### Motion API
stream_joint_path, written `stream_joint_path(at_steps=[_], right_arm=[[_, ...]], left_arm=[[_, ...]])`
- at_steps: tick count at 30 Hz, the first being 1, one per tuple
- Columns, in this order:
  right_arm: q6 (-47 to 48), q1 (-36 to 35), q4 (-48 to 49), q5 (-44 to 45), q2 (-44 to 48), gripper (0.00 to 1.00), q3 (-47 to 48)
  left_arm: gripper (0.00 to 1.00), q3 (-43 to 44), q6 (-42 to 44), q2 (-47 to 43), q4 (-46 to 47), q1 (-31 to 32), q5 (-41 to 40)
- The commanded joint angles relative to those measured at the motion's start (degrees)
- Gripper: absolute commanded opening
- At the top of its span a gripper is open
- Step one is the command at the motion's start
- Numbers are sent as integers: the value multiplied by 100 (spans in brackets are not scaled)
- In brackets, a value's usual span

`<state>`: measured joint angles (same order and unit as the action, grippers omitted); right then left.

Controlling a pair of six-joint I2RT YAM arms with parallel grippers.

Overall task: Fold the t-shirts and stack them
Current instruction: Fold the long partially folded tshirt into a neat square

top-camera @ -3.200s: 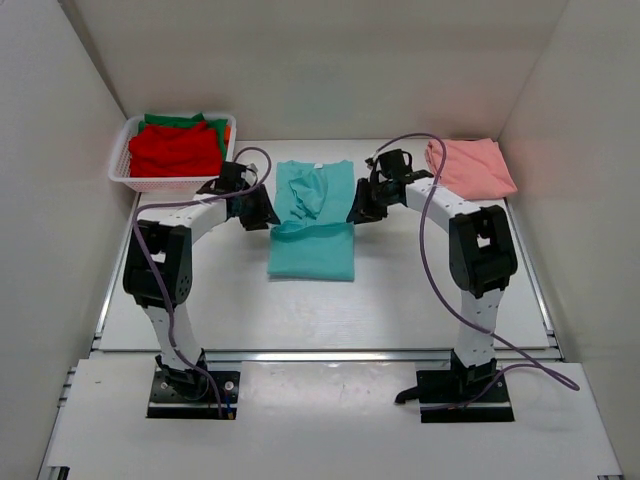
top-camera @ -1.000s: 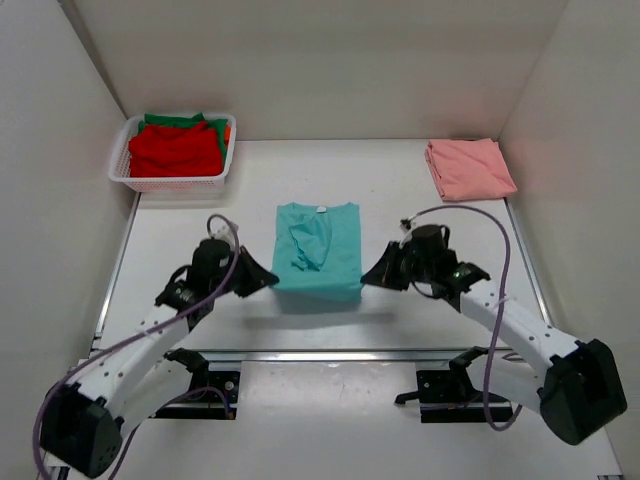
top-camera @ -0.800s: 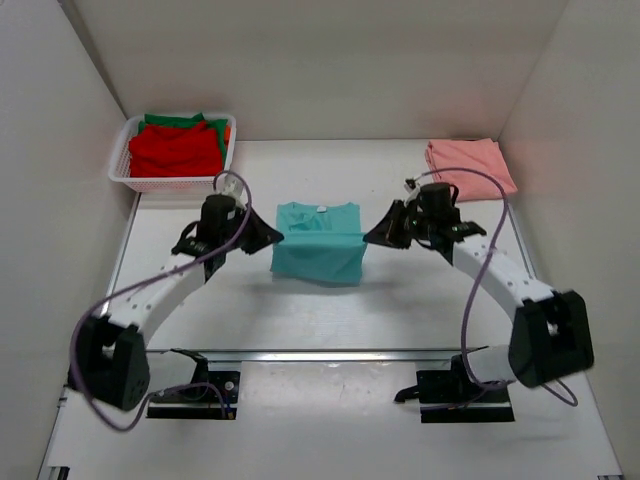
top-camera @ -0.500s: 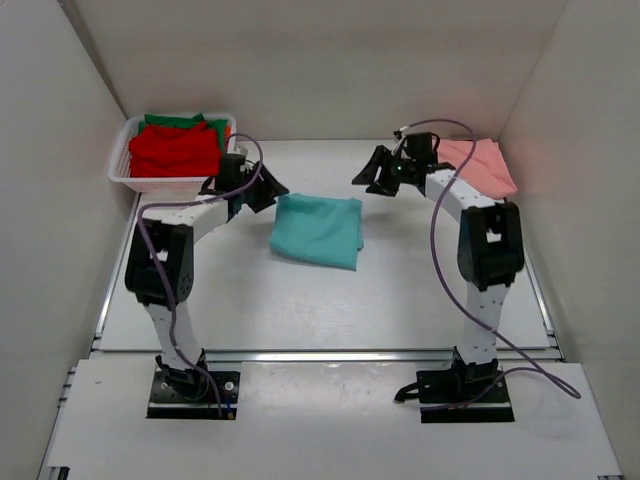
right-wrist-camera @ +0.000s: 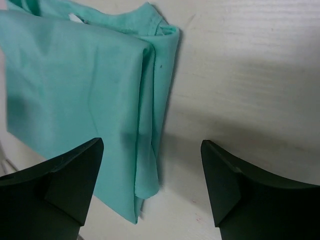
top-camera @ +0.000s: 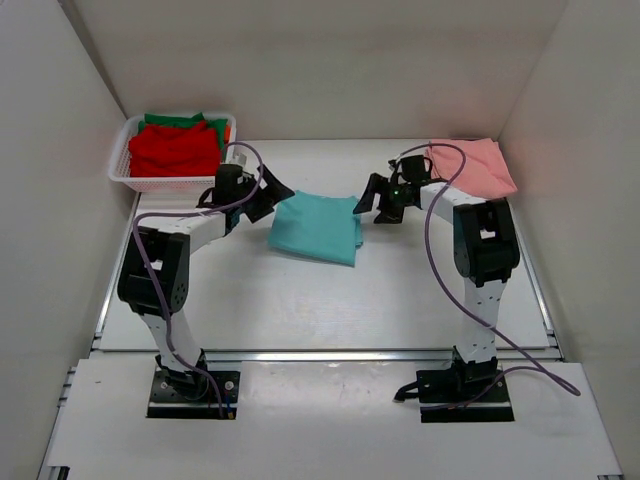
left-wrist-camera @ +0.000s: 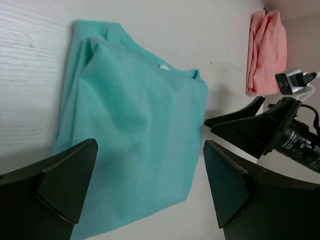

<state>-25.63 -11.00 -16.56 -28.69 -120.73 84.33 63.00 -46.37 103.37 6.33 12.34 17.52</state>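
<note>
two grippers, both empty. the left gripper (left-wrist-camera: 150,187) has its jaws spread wide and grips nothing. the right gripper (right-wrist-camera: 150,182) also has its jaws well apart and grips nothing.

between them lies one teal t-shirt (top-camera: 315,228), folded into a rough rectangle and flat on the table (top-camera: 400,290). the left gripper is just beside its far left corner, the right gripper just beside its far right corner. the fold's layered edges show on the right side in the right wrist view.

further out, one salmon pink t-shirt (top-camera: 475,167) lies folded at the far right corner of the table. one white mesh basket (top-camera: 170,183) sits at the far left corner. it shows three colours of cloth: a red t-shirt (top-camera: 175,150) on top, green (top-camera: 185,120) behind it, and a sliver of orange (top-camera: 229,130) at the right rim.
</note>
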Motion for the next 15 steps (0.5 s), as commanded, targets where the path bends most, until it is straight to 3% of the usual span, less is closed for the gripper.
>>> stream_joint_path(at_steps=[1,6,10,14,15], right_arm=[[-12,-296,293,213,401,77,-347],[-425,-587,328,31,94,77,-304],[-645,-824,520,-321,-170,76,-198],[-1084,-833,1022,-953,-486,57,-198],[-1198,-790,1119,-1059,-556,46,-163]], left_arm=[[99,-78,93,-90,264,216,269],[99,545,164,875,-579,357,6],[99,573,93,1219,-633,357,-64],[99,512,5,1291,-686,313,23],[99,459,-21,1273,-703,330,-3]])
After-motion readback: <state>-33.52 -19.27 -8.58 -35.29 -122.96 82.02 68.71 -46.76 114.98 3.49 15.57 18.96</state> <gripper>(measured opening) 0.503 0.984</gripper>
